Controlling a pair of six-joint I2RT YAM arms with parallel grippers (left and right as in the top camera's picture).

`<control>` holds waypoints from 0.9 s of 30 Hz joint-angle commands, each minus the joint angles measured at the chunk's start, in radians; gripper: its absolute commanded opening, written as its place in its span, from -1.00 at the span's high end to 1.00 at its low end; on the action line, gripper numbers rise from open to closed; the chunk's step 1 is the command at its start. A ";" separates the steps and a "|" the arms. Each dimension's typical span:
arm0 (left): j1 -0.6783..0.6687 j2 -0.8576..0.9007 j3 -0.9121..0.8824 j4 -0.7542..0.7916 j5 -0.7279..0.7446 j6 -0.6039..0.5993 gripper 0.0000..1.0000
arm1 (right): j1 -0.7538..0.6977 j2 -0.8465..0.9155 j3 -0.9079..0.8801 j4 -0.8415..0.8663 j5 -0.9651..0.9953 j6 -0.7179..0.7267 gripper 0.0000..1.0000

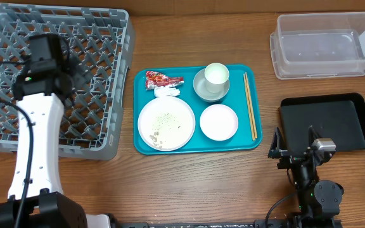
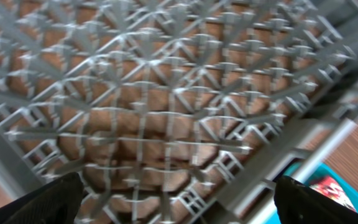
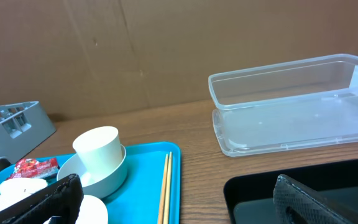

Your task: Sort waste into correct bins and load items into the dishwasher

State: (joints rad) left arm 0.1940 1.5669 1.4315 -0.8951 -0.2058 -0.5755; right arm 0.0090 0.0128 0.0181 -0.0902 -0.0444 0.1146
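The wooden surface (image 1: 265,171) carries a teal tray (image 1: 141,144) with the dirty plate (image 1: 166,123), cup (image 1: 216,74), chopsticks (image 1: 250,104) and red wrapper (image 1: 162,80). My left hand (image 2: 179,186) hovers released over the dish rack (image 1: 100,38) (nothing loaded). My right hand (image 3: 178,186) sits released by the black tray (image 1: 325,123), handy for waste.

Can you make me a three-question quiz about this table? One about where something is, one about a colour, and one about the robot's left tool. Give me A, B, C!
1. Where is the white cup?
A. In the grey rack.
B. Standing in a bowl on the blue tray.
C. In the clear box.

2. What colour is the wrapper?
A. Green.
B. Yellow.
C. Red.

3. How is the left tool?
A. Open, holding nothing.
B. Shut on the cup.
C. Shut on the chopsticks.

Answers: 1 B, the cup stands inside the bowl on the tray. 2 C, it shows bright red. 3 A, its fingers stand wide apart with nothing gripped.
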 commanded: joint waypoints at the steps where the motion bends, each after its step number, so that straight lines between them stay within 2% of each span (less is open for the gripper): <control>1: 0.031 -0.030 0.018 -0.011 0.013 -0.031 -1.00 | 0.007 -0.010 -0.010 0.007 0.010 -0.004 -0.99; 10: 0.042 -0.030 0.018 -0.024 0.005 -0.031 -1.00 | 0.007 -0.010 -0.010 0.012 0.036 -0.035 -0.99; 13: 0.042 -0.030 0.018 -0.024 0.005 -0.031 -1.00 | 0.007 -0.010 -0.010 0.113 0.070 -0.025 -0.99; 15: 0.042 -0.030 0.018 -0.024 0.005 -0.031 -1.00 | 0.009 -0.010 -0.010 0.184 -0.080 0.116 -0.99; 19: 0.042 -0.030 0.018 -0.024 0.005 -0.031 -1.00 | 0.009 -0.010 -0.010 0.375 -0.567 0.635 -0.99; 20: 0.042 -0.030 0.018 -0.024 0.005 -0.031 -1.00 | 0.009 -0.010 -0.010 0.414 -0.634 0.739 -0.99; 22: 0.042 -0.030 0.018 -0.024 0.005 -0.031 -1.00 | 0.009 -0.010 -0.010 0.509 -0.618 0.946 -0.99; 24: 0.042 -0.030 0.018 -0.024 0.005 -0.031 -1.00 | 0.009 -0.010 -0.010 0.577 -0.542 1.077 -0.99; 27: 0.042 -0.030 0.018 -0.024 0.005 -0.031 -1.00 | 0.009 -0.010 -0.008 0.703 -0.399 1.177 -0.99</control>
State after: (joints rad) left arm 0.2356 1.5650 1.4315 -0.9207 -0.2016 -0.5964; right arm 0.0116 0.0128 0.0181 0.5541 -0.5133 1.0180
